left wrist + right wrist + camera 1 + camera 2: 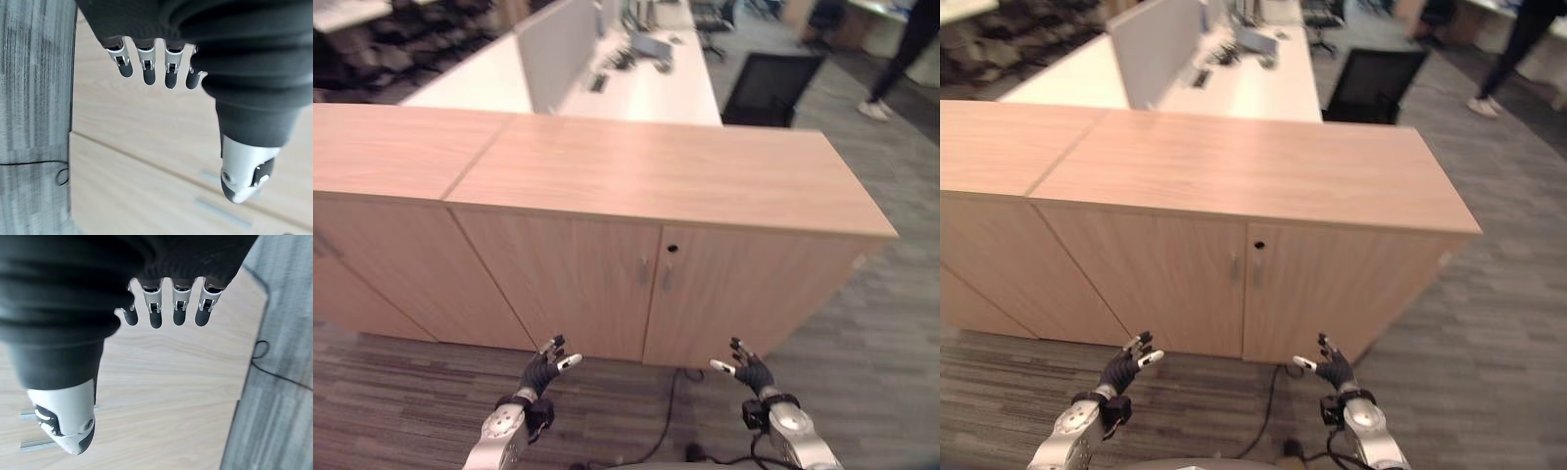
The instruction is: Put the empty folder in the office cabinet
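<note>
Whether already lying behind shut doors or waiting somewhere out of sight, cannot tell where the folder is; carrying nothing in either hand. Judging an empty folder to be light, thin and floppy, probably slick on its covers and apt to gape open. Expecting the best hold to be a pinch along the spine or a closed edge, thumb on one face and fingers on the other, rather than on a loose flap.

Facing the office cabinet (pixel 646 294) with both doors standing shut and flush, the two slim handles (pixel 655 274) sitting side by side at the seam and a keyhole (pixel 672 249) just above them.

Hovering the left hand (pixel 545 368) low before the left door, fingers (pixel 149 73) straight and spread, thumb apart, gripping nothing. Hovering the right hand (pixel 749 370) likewise before the right door, fingers (pixel 155 316) loose and splayed, empty and clear of the wood. Looking past both hands onto pale wood grain and grey carpet (pixel 862 372).

Fitting two stages alike: folder stowed and doors closed on it, or doors yet to be opened for it.

Noting beyond the cabinet a white desk (pixel 646 88) with a divider (pixel 553 49), a black chair (pixel 769 88) and a person (pixel 896 59) at the far right.
</note>
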`<state>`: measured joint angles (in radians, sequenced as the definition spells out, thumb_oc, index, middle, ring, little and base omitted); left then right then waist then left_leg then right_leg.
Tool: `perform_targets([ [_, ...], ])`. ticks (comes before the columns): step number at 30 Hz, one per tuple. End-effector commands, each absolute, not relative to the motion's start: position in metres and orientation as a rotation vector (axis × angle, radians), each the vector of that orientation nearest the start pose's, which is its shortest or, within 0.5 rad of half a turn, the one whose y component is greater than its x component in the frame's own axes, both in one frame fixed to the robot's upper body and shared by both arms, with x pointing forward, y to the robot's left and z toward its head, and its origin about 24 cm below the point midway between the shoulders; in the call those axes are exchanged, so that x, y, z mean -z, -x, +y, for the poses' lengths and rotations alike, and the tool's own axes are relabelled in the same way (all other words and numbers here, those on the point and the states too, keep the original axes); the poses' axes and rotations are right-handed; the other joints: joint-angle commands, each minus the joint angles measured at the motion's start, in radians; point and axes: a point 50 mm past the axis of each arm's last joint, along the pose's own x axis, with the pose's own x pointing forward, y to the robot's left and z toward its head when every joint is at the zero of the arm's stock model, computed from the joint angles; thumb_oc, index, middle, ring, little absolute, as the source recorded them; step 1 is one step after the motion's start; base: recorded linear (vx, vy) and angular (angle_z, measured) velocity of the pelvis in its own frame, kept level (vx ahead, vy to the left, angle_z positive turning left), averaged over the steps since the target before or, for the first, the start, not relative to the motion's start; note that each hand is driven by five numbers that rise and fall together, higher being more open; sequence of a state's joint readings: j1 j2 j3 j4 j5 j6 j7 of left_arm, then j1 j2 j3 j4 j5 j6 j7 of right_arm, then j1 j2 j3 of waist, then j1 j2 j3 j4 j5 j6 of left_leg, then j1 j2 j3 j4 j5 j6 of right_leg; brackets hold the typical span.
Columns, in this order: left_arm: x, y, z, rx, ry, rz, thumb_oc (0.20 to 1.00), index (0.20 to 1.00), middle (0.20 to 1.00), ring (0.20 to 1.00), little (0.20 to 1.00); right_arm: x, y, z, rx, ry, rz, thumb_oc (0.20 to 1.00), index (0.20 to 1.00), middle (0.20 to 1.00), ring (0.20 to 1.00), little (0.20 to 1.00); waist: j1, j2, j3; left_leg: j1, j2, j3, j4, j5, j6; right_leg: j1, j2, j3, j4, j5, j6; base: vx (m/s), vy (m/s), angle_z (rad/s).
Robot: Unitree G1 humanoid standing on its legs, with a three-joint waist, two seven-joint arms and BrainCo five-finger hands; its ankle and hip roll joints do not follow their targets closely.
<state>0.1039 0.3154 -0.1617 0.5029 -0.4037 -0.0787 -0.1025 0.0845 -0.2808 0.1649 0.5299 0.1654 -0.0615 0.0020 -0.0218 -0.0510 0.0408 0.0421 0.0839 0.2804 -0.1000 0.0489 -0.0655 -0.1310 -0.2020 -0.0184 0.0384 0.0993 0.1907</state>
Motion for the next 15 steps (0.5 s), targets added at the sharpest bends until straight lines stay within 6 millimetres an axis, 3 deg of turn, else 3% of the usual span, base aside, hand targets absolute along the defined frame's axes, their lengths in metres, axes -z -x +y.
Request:
perform_targets([
  [1,0.060,-0.207,0.209,0.066,0.035,0.433,1.000,1.000,1.000,1.000,1.000,0.066,-0.208,-0.202,-0.057,0.165,0.467,1.000,1.000,1.000,1.000,1.000,0.027,0.028,0.018,0.025,-0.012,-0.030,0.055,-0.104,0.025,0.082,0.027,-0.047,0.112,-0.122,0.036,0.02,-0.027,-0.29],
  [5,0.063,-0.204,0.207,0.056,0.055,0.441,1.000,1.000,1.000,1.000,1.000,0.073,-0.198,-0.205,-0.062,0.169,0.509,1.000,1.000,1.000,1.000,1.000,0.017,0.028,-0.007,0.052,-0.011,-0.025,0.045,-0.104,0.020,0.105,0.048,-0.029,0.082,-0.126,0.029,0.08,-0.041,0.04],
  [15,0.069,-0.200,0.200,0.064,0.068,0.468,1.000,1.000,1.000,1.000,1.000,0.079,-0.192,-0.214,-0.043,0.188,0.548,1.000,1.000,1.000,1.000,1.000,0.023,0.039,-0.028,0.084,0.012,-0.043,0.027,-0.092,-0.006,0.178,0.074,-0.086,0.005,-0.141,0.003,0.04,-0.049,0.04],
])
